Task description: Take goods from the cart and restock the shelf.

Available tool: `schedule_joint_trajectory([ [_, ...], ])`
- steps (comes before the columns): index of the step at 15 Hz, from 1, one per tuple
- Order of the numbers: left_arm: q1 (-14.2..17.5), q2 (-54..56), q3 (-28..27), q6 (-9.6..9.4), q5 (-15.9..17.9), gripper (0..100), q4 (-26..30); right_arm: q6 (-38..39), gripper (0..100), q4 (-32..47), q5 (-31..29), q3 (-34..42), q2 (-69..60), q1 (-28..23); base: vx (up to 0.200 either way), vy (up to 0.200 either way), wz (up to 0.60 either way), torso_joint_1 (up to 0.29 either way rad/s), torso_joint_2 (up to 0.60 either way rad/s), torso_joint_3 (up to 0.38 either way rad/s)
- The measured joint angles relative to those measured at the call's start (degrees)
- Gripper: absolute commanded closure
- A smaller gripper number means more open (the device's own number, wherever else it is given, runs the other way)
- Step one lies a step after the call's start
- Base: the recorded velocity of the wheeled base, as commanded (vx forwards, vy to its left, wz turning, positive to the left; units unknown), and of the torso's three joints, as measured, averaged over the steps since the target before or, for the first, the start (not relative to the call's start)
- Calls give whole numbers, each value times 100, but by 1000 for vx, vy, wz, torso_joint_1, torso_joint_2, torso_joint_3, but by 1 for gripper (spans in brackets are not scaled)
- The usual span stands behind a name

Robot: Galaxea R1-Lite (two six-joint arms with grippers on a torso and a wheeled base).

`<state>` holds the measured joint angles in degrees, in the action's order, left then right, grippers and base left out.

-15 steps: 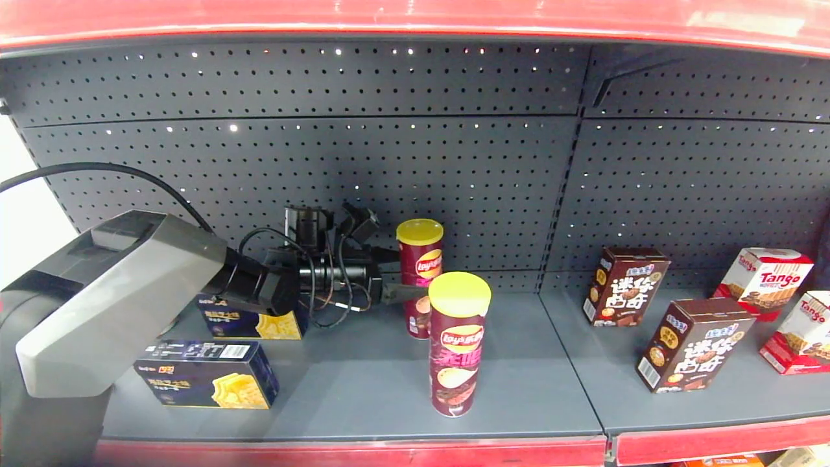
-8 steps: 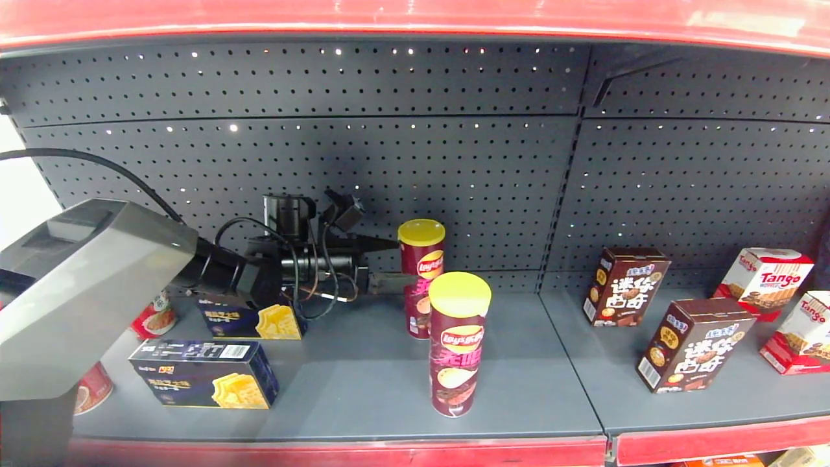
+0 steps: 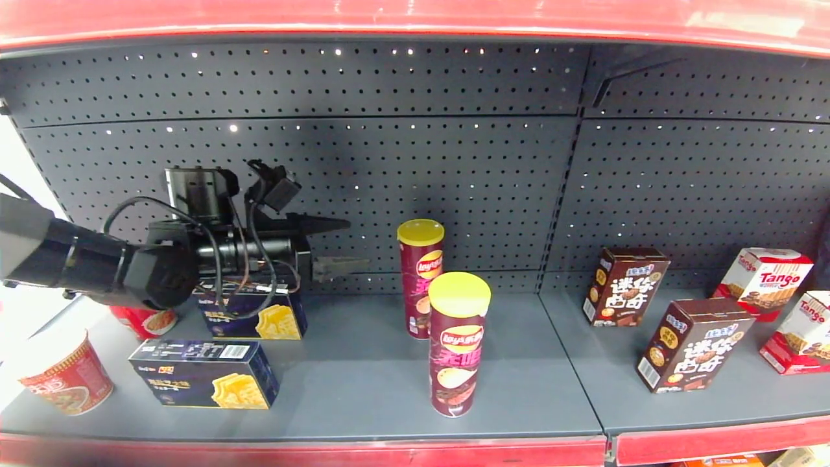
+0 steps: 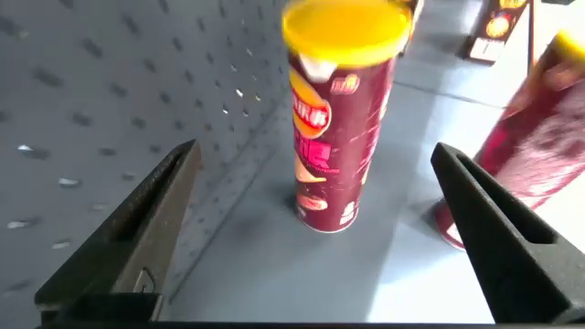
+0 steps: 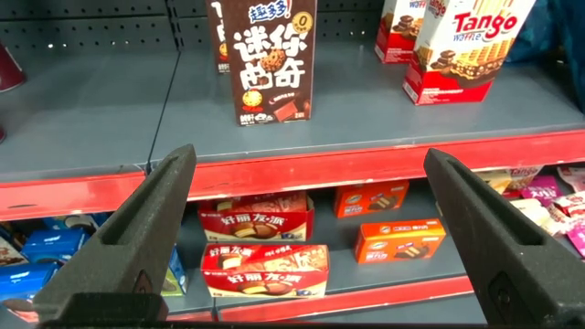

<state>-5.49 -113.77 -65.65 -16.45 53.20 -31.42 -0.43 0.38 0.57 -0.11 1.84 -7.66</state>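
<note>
Head view: left hand (image 3: 360,244) is left of the far chip can (image 3: 421,275), apart from it. The near chip can (image 3: 457,344) stands upright toward the shelf (image 3: 363,389) front.
Left wrist view: fingers spread wide, empty. The far chip can is ahead of the tips, beside the pegboard (image 4: 110,91).
Right wrist view: right hand (image 5: 309,155) is wide open and empty, facing the brown box (image 5: 260,59). Orange boxes (image 5: 393,242) sit on the tier below.
</note>
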Motion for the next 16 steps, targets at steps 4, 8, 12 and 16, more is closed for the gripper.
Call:
schedule_joint_trajectory([
  [4, 146, 1242, 827, 30, -1319, 0, 433, 0, 0, 2, 2, -2, 0, 0, 0, 0, 0, 0, 0, 0],
  [8, 251, 2695, 1623, 230, -2488, 0, 607, 2, 0, 2, 0, -5, 0, 0, 0, 0, 0, 0, 0, 0],
  [12, 315, 4424, 3029, 875, -3741, 0, 640, 2, 0, -2, 2, -5, 0, 0, 0, 0, 0, 0, 0, 0],
  [16, 401, 6262, 4881, 1286, -4557, 0, 660, 0, 0, 0, 2, 0, 0, 0, 0, 0, 0, 0, 0, 0],
])
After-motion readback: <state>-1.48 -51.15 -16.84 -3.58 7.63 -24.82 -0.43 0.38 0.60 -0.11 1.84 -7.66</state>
